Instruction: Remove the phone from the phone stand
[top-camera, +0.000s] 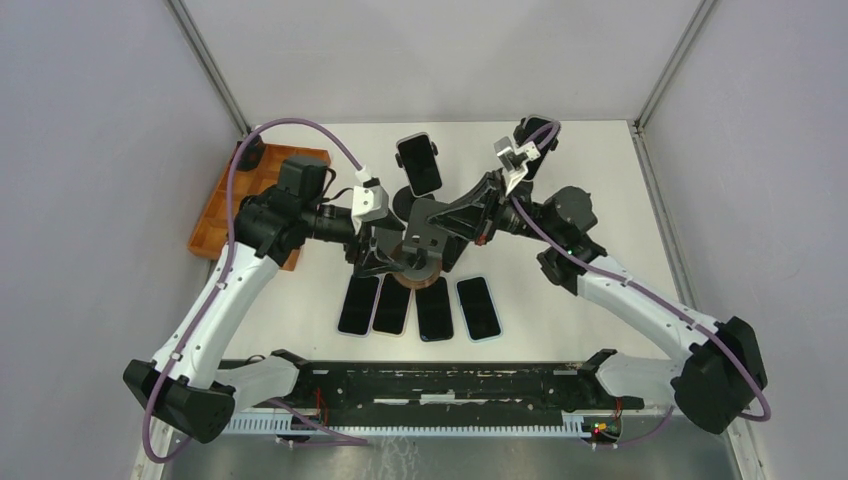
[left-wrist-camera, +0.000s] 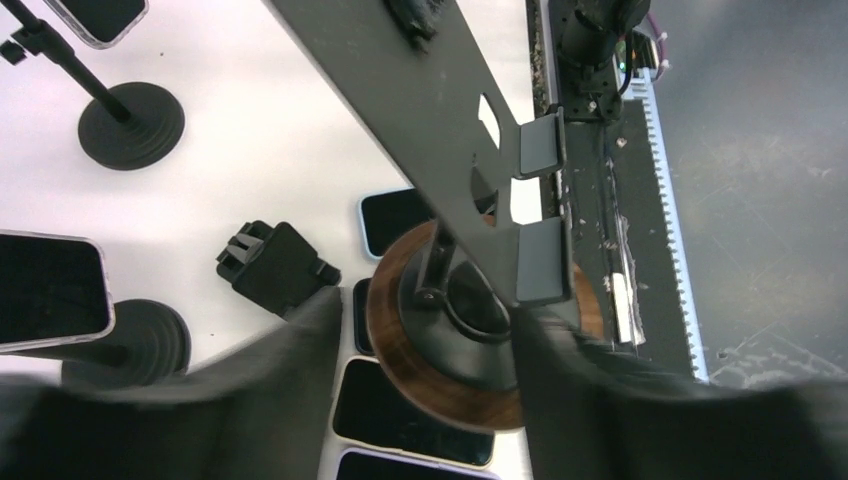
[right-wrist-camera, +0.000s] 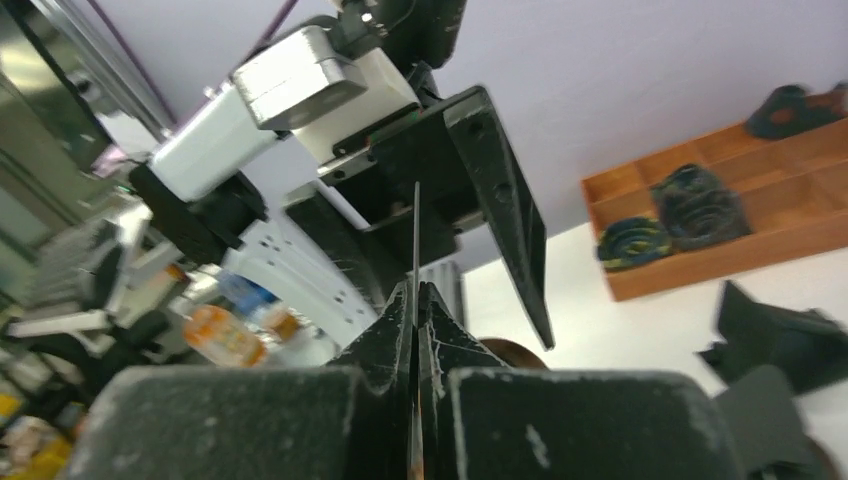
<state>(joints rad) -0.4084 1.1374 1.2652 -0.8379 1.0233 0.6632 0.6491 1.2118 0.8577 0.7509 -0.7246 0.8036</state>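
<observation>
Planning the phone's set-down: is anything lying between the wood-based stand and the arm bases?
Yes. Four phones lie flat side by side on the table, right in front of the wood-based stand; bare surface shows to the row's left and right and in a strip on the arm bases' side.

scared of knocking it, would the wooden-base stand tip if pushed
Likely top-heavy: its tilted plate rides on a thin post above the round wooden base, so a high push could tip it. The plate looks stiff, probably metal.
</observation>
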